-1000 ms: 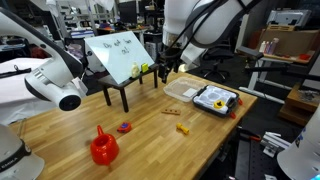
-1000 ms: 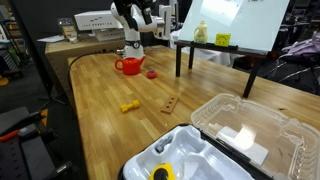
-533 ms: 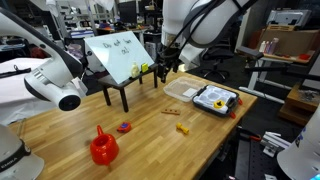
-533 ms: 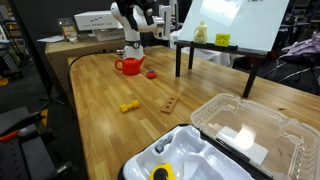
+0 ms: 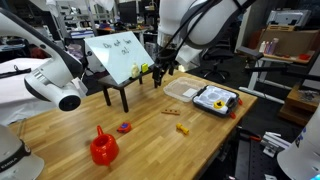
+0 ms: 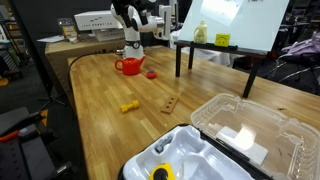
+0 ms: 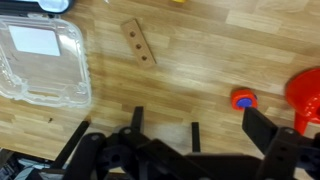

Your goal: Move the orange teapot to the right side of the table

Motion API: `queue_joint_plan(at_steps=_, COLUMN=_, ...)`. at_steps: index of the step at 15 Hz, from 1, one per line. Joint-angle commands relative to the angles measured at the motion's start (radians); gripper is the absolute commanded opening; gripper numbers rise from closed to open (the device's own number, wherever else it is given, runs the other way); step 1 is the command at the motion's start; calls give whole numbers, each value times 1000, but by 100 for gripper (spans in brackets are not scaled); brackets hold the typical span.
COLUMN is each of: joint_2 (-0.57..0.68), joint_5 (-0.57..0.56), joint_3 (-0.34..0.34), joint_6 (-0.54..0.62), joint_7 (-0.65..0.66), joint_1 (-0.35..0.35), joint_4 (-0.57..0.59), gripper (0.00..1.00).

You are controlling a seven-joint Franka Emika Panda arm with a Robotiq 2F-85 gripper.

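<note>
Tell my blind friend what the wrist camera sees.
The open gripper hangs empty above the wooden table. The red teapot peeks in at the right edge beside a red-and-purple block; a clear container lies top left.

I think I am working in a robot lab. Beside my wooden table (image 5: 150, 140) stands another white robot arm (image 5: 55, 80). Behind it I can see desks full of gear and wires. There is a cardboard box (image 5: 285, 42) on a shelf, and a white printer (image 6: 100, 20) sits at the back.
</note>
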Motion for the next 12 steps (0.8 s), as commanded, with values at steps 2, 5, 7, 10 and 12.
queue_joint_plan(at_steps=2, joint_2=121, joint_5=130, joint_3=11, joint_6=6, joint_7=-85, joint_1=85, joint_4=109, gripper=100)
queue_joint_plan(at_steps=5, joint_2=234, joint_5=131, joint_3=16, joint_6=-27, joint_7=-62, joint_1=128, joint_4=209, gripper=100)
queue_joint_plan(at_steps=7, joint_2=213, joint_5=121, joint_3=3, joint_6=7, joint_7=-49, joint_1=145, joint_4=171, gripper=100)
queue_joint_plan(at_steps=10, joint_2=244, joint_5=122, joint_3=-3, joint_6=10, joint_7=-49, joint_1=151, joint_4=190, gripper=100)
queue_joint_plan(at_steps=12, joint_2=229, joint_5=122, joint_3=-3, joint_6=9, joint_7=-49, joint_1=150, joint_4=186, gripper=100)
